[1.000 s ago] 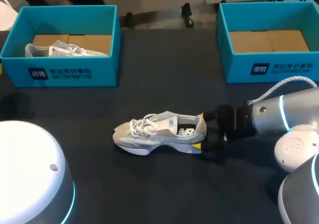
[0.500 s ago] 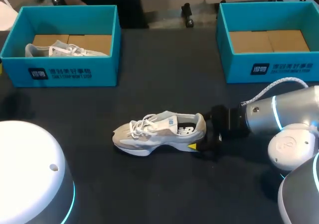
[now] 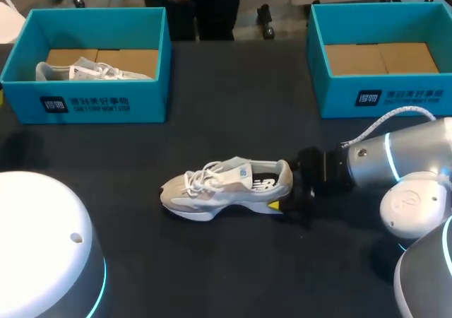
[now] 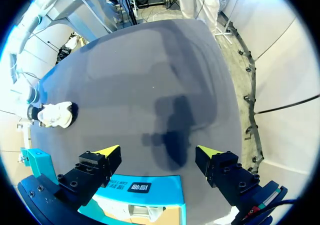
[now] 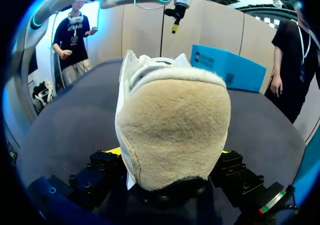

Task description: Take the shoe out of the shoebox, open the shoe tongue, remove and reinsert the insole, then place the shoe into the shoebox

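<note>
Head view: the shoe [image 3: 226, 189] lies on its sole near the middle of the dark table [image 3: 233, 120], toe toward 9 o'clock and heel toward 3 o'clock, out of either box. The right arm comes in from 3 o'clock, and the right gripper [image 3: 281, 185] is clenched on the heel, one yellow tip showing against the sole while the heel hides the other. From the right wrist, the tan heel [image 5: 172, 130] blocks most of what lies ahead, with a finger pressed on each side of it. The left shoebox [image 3: 85, 63] sits at 10 o'clock from the shoe with a second shoe [image 3: 92, 71] inside. The right shoebox [image 3: 381, 56] sits at 2 o'clock, its brown cardboard floor showing. From the left wrist, the left gripper [image 4: 162, 152] hangs with fingers spread wide, grasping nothing, above bare table beside the left shoebox [image 4: 145, 190].
</note>
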Tool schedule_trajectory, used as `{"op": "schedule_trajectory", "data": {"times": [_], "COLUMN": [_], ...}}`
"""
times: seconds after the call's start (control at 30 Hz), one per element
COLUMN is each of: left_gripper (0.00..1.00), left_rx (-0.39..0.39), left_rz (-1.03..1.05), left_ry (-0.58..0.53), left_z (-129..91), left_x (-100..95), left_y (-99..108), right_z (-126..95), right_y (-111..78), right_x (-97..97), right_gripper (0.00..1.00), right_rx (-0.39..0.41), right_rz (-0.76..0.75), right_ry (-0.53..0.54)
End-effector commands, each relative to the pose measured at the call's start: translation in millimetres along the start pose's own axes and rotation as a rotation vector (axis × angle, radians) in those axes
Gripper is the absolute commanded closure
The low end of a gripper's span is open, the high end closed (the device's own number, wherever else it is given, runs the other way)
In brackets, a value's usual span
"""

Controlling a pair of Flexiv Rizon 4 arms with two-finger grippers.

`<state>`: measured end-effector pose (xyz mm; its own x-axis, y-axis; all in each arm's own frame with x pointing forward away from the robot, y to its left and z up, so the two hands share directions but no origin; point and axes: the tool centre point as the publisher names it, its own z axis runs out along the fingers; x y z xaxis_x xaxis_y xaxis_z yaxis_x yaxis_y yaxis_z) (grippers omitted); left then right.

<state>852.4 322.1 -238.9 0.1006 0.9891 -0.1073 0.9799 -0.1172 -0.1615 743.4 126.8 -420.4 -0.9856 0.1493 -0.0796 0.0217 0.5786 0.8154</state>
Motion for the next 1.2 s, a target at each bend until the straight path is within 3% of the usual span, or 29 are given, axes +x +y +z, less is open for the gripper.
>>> {"op": "schedule_trajectory", "data": {"times": [0.03,0.8,1.03,1.2], "left_gripper": [0.0,0.0,0.0,0.0], "left_rx": [-0.004,-0.004,-0.063,-0.079], "left_rz": [0.0,0.0,-0.196,-0.56], "left_ry": [0.003,0.003,0.01,-0.01], "left_z": [0,0,9,8], "left_x": [-0.5,-0.5,-29.1,-42.7], "left_y": [-1,-1,-8,-8], "right_z": [-7,-10,-10,-10], "right_y": [-1.6,-3.6,-3.6,-3.6], "right_x": [-3.7,-6.0,-6.0,-6.0], "right_gripper": [1.0,1.0,1.0,1.0], "right_rx": [0.008,0.015,0.015,0.015], "right_rz": [0.0,-0.003,-0.003,-0.003], "right_ry": [-0.006,-0.012,-0.012,-0.012]}}
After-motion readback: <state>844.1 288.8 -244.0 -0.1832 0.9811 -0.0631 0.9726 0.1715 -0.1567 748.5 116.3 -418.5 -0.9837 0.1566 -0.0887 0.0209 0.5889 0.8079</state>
